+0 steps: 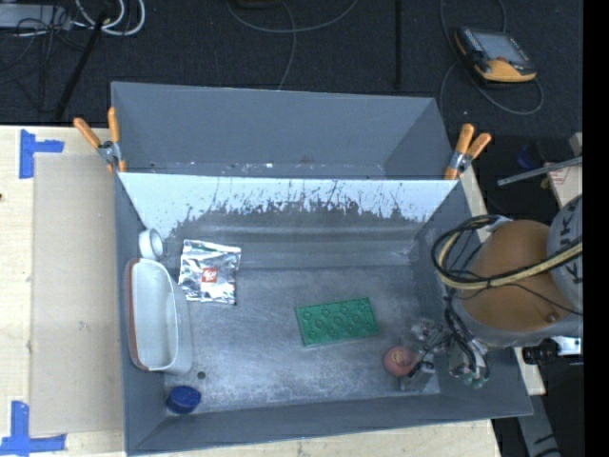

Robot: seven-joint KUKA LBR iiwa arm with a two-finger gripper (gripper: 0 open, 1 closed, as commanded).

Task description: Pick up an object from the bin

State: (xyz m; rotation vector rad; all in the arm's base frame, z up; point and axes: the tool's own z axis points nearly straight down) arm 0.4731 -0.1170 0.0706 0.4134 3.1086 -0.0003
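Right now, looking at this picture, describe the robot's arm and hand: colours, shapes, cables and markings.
The arm's wrist wears a rounded orange-brown cover. Black and yellowish cables loop around it. A pale section at the right edge bears dark lettering. The hand is a small, dark metal assembly with thin wires tangled about it.

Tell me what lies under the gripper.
A small reddish round thing lies just beside the gripper; whatever is beneath the arm's orange cover is hidden.
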